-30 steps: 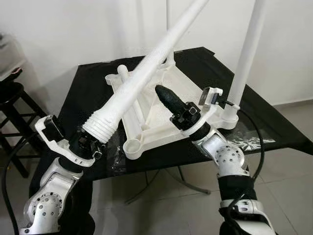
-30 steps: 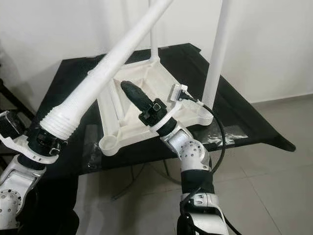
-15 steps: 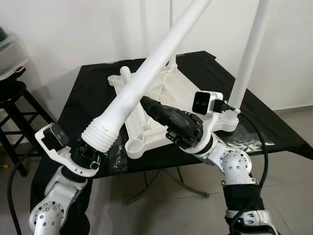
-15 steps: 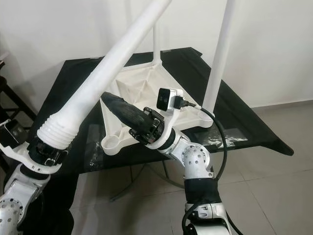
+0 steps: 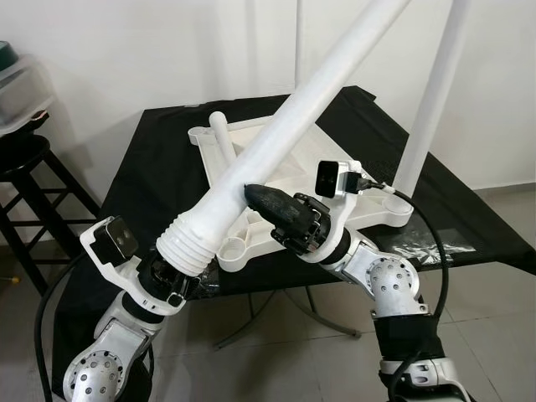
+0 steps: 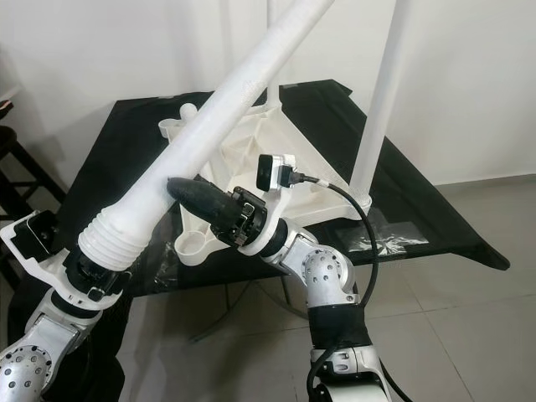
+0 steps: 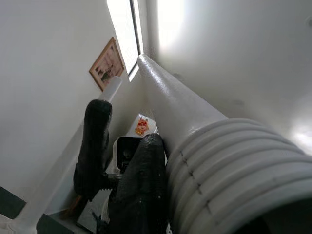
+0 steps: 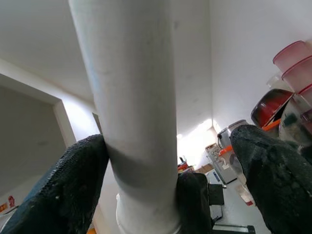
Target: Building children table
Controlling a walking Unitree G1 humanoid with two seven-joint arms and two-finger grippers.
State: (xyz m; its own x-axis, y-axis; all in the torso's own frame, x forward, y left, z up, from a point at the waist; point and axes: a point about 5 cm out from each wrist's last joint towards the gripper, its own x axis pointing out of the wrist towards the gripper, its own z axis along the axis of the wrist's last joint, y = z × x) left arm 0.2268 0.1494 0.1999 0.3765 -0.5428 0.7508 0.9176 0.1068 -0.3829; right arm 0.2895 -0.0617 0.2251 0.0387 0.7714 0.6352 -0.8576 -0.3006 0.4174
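A long white table leg (image 5: 289, 138) slants up to the right, and my left gripper (image 5: 170, 281) is shut on it just below its ribbed screw end (image 5: 194, 243). My right gripper (image 5: 252, 193) is open and straddles the leg higher up. In the right wrist view one finger (image 8: 80, 180) touches the leg while the other finger (image 8: 273, 170) stands apart. The white tabletop (image 5: 289, 188) lies upside down on the black table (image 5: 155, 159). One leg (image 5: 429, 109) stands upright in its right corner. The near corner socket (image 5: 230, 249) is empty.
A black stool (image 5: 25, 163) stands to the left of the table. Clear plastic wrap (image 5: 429, 248) lies on the table's right front. A loose white leg lies across the tabletop from its left corner. Tiled floor lies below the table's front edge.
My right gripper has swung left from above the tabletop and now brackets the slanted leg. The leg's screw end has shifted a little right and down with my left gripper.
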